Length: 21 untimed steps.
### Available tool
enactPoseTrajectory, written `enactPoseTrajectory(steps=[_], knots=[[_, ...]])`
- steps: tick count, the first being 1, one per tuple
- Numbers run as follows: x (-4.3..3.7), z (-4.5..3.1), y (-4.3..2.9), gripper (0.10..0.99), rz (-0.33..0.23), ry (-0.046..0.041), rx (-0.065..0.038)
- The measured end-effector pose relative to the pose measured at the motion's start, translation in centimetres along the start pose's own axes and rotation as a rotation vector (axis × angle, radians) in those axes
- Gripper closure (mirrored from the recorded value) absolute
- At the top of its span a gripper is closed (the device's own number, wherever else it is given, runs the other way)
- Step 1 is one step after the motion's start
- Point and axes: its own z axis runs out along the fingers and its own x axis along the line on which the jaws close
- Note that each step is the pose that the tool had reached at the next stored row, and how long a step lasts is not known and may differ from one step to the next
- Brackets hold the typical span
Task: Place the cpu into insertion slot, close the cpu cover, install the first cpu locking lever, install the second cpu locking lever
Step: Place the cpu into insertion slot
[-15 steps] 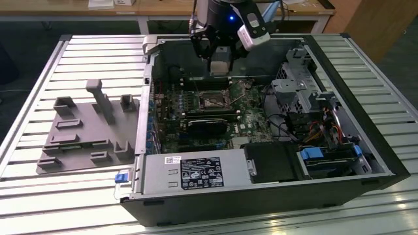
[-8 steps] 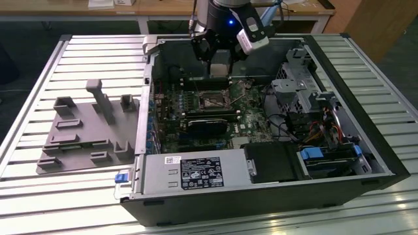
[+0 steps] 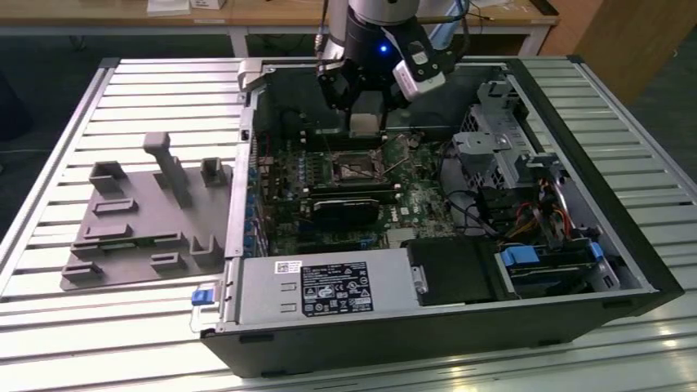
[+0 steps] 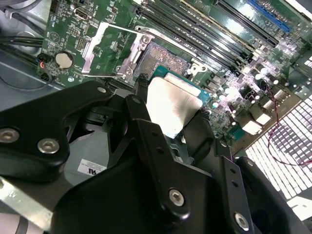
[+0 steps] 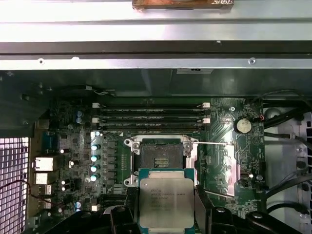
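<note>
In the exterior view the arm is reaching down into the open computer case (image 3: 642, 269), which is sitting on a slatted metal table (image 3: 65, 327). Its gripper (image 3: 365, 122) is clamping the cpu (image 3: 365, 125) by two opposite edges, silver top facing up. Seen from that camera, the insertion slot (image 3: 354, 169) is lying at about 6 o'clock from the cpu, close below it, with its dark centre showing bare. The black card (image 3: 343, 208) and then the silver power supply (image 3: 316, 290) are following along the same 6 o'clock line. A grey moulded fixture (image 3: 142, 220) is resting on the table at 9 o'clock from the case. In both wrist views the black fingers (image 5: 207, 214) (image 4: 202, 129) are pressing against the sides of the cpu (image 5: 166, 200) (image 4: 173, 105), which is hovering just beside the insertion slot (image 5: 161, 156) (image 4: 165, 58) rather than sitting in it. The second wrist view is showing the cpu cover (image 4: 109, 48) swung open, leaning away from the slot toward the coin battery (image 4: 63, 59). The long memory slots (image 5: 151, 117) are running parallel along the slot's far side on the green circuit board (image 5: 219, 170).
</note>
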Motion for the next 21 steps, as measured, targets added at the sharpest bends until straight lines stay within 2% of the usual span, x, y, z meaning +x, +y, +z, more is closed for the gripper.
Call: enactPoseTrajectory(steps=[6,10,14,18,21], knots=[[-0.02,0.96,-0.06,0.549,-0.002,-0.0070,0.001],[-0.03,1.24,-0.08,0.549,0.008,-0.0126,0.004],[-0.03,1.71,-0.12,0.549,0.091,-0.0200,0.005],[-0.04,2.37,-0.18,0.549,0.203,-0.0300,0.007],[-0.05,2.59,-0.20,0.549,0.247,-0.0339,0.009]])
